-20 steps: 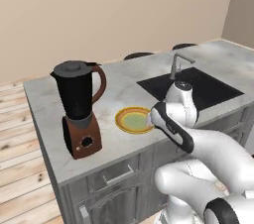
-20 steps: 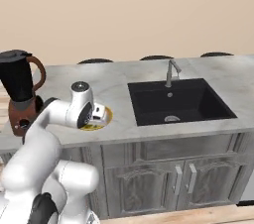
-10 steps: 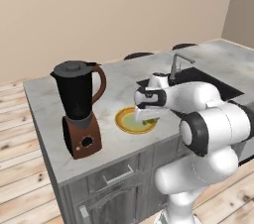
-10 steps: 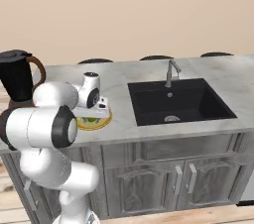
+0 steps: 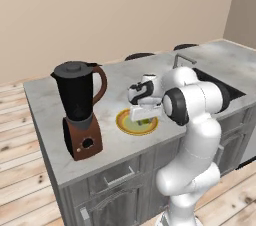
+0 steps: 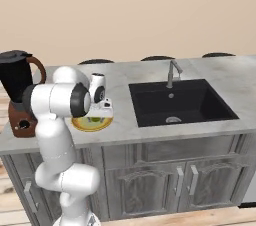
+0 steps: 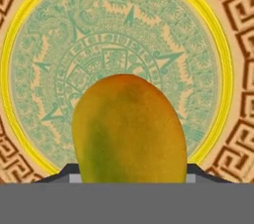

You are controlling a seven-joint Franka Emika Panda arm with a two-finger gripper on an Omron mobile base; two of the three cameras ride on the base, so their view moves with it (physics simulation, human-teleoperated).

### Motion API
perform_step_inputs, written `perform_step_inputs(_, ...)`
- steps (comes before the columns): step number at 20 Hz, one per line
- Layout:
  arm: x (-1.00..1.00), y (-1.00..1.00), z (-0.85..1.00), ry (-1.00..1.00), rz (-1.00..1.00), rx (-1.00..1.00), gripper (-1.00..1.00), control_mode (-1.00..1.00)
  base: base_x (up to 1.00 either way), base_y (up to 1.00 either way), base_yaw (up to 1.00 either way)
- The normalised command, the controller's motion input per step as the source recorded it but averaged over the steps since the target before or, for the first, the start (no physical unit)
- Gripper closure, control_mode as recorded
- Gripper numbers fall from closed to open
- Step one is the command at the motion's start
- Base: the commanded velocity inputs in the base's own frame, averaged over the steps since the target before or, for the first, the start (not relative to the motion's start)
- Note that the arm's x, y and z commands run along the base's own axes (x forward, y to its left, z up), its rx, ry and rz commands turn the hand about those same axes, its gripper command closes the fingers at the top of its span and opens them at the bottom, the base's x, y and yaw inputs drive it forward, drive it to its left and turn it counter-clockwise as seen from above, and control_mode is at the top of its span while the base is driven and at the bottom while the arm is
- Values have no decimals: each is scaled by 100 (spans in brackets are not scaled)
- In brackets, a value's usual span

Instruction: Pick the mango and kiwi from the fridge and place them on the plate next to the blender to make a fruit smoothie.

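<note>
One fruit, the mango (image 7: pixel 129 129), clamped in the gripper (image 7: pixel 128 171) directly over the patterned centre of the plate (image 5: pixel 121 118) beside the blender (image 5: pixel 78 109). If released while high: likely bounce or roll off the shallow rim onto the counter (image 5: pixel 50 145).

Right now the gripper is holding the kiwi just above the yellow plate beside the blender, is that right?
Not quite. The fruit in the gripper is the mango, yellow-orange with a green patch, not the kiwi; the hand view shows it between the fingertips. The rest holds: it sits over the plate, which lies beside the blender in the left base view.
</note>
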Motion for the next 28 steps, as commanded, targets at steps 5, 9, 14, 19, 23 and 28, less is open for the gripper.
perform_step_inputs(5,13,29,-41,2,2,-3,-100,-100,0,0,0)
perform_step_inputs(9,-5,9,-15,0,0,-2,-100,-100,0,0,0)
perform_step_inputs(14,-36,0,22,-2,0,-2,-100,-100,0,0,0)
perform_step_inputs(19,-39,0,73,-14,0,-4,-100,-100,0,0,0)
perform_step_inputs(23,-86,-13,53,-19,-1,0,-100,-100,0,0,0)
perform_step_inputs(28,-97,-37,3,-17,-11,5,-100,-100,0,0,0)
